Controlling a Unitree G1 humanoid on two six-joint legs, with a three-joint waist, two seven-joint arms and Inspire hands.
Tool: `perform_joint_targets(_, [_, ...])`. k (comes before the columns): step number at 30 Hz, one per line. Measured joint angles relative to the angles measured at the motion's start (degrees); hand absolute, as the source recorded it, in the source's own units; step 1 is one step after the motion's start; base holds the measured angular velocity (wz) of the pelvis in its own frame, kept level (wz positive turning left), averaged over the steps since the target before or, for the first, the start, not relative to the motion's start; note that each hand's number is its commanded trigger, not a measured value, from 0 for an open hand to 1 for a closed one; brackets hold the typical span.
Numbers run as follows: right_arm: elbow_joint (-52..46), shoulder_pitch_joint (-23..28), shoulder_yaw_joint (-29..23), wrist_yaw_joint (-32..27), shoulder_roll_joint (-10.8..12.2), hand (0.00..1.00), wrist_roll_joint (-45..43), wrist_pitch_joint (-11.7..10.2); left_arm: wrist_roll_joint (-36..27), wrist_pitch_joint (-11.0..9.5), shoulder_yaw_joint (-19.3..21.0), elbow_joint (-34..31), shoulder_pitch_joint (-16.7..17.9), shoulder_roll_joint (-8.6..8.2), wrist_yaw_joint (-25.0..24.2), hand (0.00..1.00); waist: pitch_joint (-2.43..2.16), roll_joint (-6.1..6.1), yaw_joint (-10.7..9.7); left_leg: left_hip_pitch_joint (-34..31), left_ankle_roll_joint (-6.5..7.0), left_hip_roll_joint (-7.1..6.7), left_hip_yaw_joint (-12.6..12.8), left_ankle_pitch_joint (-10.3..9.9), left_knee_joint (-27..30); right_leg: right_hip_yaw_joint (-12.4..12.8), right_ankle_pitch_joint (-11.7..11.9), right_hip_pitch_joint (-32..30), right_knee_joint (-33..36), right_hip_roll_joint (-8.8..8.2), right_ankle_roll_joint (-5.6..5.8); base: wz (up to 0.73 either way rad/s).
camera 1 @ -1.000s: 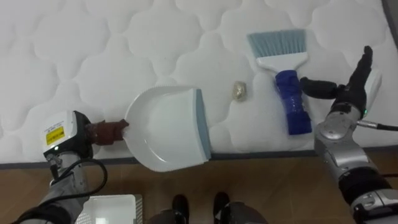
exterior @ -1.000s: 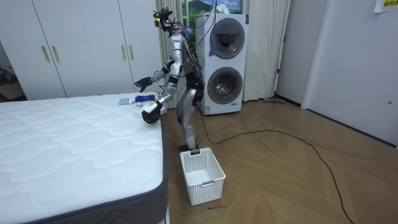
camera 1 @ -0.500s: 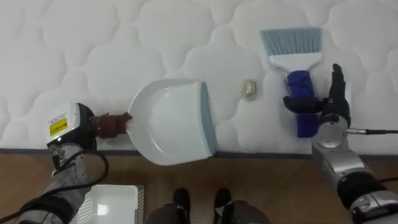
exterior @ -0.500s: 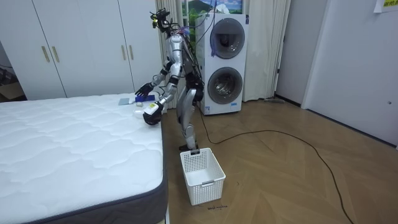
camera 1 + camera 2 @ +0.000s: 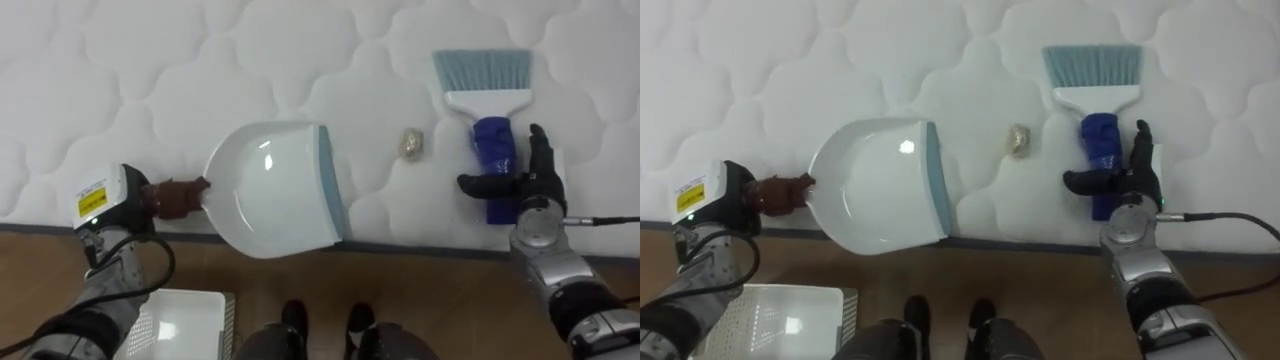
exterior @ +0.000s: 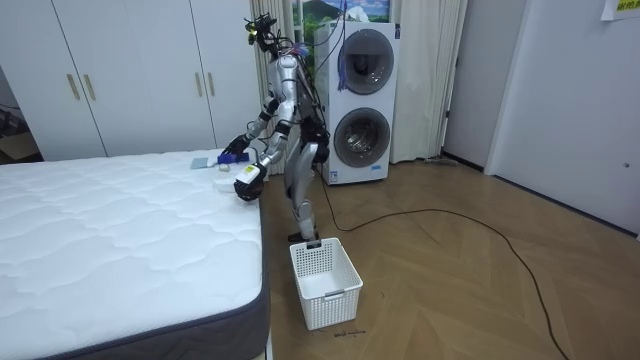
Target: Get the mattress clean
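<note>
Left hand (image 5: 103,205) clamped on dustpan (image 5: 270,195) handle. Right hand (image 5: 535,188), fingers spread, over brush (image 5: 488,100) handle. Crumpled scrap (image 5: 410,142) between the two tools.

On the bed (image 5: 150,80), a white dustpan (image 5: 270,190) is held by its brown handle in the left robot hand (image 5: 105,205), lip facing a small crumpled scrap (image 5: 411,142). Right of the scrap lies a brush (image 5: 487,100) with a blue handle. The right robot hand (image 5: 532,185) is over the handle's near end, fingers straight, thumb spread; contact unclear
</note>
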Motion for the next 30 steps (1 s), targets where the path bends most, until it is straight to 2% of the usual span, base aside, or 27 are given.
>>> perform_joint_targets(4, [0.3, 0.0, 0.0, 0.8, -1.0, 0.00, 0.2, -0.2, -0.6, 0.3, 0.0, 0.0, 0.2, -0.20, 0.0, 1.00, -0.10, 1.21, 0.1, -0.1, 0.00, -0.10, 0.0, 0.0, 0.3, 0.1, -0.1, -0.1, 0.4, -0.12, -0.11, 0.00])
perform_joint_targets(14, [3.9, -1.2, 0.0, 2.4, -1.2, 0.00, 0.0, -0.9, -1.6, 0.8, 0.0, -0.1, 0.3, -0.52, 0.0, 1.00, -0.28, 0.89, -0.1, -1.1, 0.01, -0.48, -0.3, 0.0, 1.3, 0.2, -0.5, -1.1, 1.6, -0.48, -0.07, 0.00])
perform_joint_targets(18, [4.2, -1.0, 0.0, 2.4, -1.2, 0.00, 0.1, -0.8, -1.6, 0.8, -0.1, -0.2, 0.6, -0.57, 0.0, 1.00, -0.57, 0.42, -0.1, -1.2, 0.02, -0.77, -0.5, 0.0, 1.9, 0.1, -0.7, -1.1, 2.2, -0.86, 0.10, 0.02])
perform_joint_targets(22, [5.2, -0.8, 0.0, 1.9, -1.2, 0.00, 0.1, -0.8, -1.7, 0.8, -0.1, -0.5, 1.0, -0.57, 0.1, 1.00, -0.61, 0.42, -0.1, -2.1, 0.04, -1.03, -1.7, 0.0, 2.8, -1.0, -0.8, -1.1, 2.2, -1.12, 0.13, 0.11])
perform_joint_targets(23, [5.6, -0.9, 0.0, 1.8, -1.2, 0.06, 0.0, -0.8, -1.7, 0.8, -0.1, -0.5, 1.1, -0.58, 0.1, 1.00, -0.61, 0.43, -0.1, -2.2, 0.04, -1.02, -1.7, 0.0, 3.0, -1.1, -0.8, -1.0, 2.2, -1.17, 0.13, 0.09])
perform_joint_targets(24, [6.3, -1.0, 0.0, 1.7, -1.2, 0.53, -0.1, -0.8, -1.7, 0.8, -0.1, -0.5, 1.2, -0.57, 0.1, 1.00, -0.62, 0.45, 0.0, -2.3, 0.05, -1.01, -1.9, 0.0, 3.2, -1.4, -0.8, -1.0, 2.3, -1.20, 0.14, 0.06])
perform_joint_targets(25, [6.7, -1.1, 0.0, 1.5, -1.2, 0.74, -0.2, -0.7, -2.0, 0.9, -0.1, -0.4, 1.3, -0.54, 0.1, 1.00, -0.62, 0.47, 0.2, -2.3, 0.05, -1.02, -2.0, 0.0, 3.3, -1.5, -0.8, -0.9, 2.3, -1.23, 0.16, 0.05])
perform_joint_targets(26, [6.8, -1.1, 0.0, 1.4, -1.2, 1.00, -0.2, -0.7, -2.0, 0.9, -0.1, -0.5, 1.4, -0.55, 0.1, 1.00, -0.62, 0.49, 0.2, -2.4, 0.05, -1.03, -2.0, 0.0, 3.3, -1.5, -0.8, -0.9, 2.2, -1.23, 0.17, 0.04])
perform_joint_targets(30, [7.5, -1.2, 0.0, -0.3, -1.7, 1.00, -0.3, -0.9, -2.7, 1.1, -0.1, -0.7, 1.5, -0.59, 0.1, 1.00, -0.59, 0.64, 0.8, -2.6, 0.13, -1.04, -2.2, 0.0, 3.2, -1.6, -0.8, -1.1, 2.3, -1.20, 0.17, 0.01])
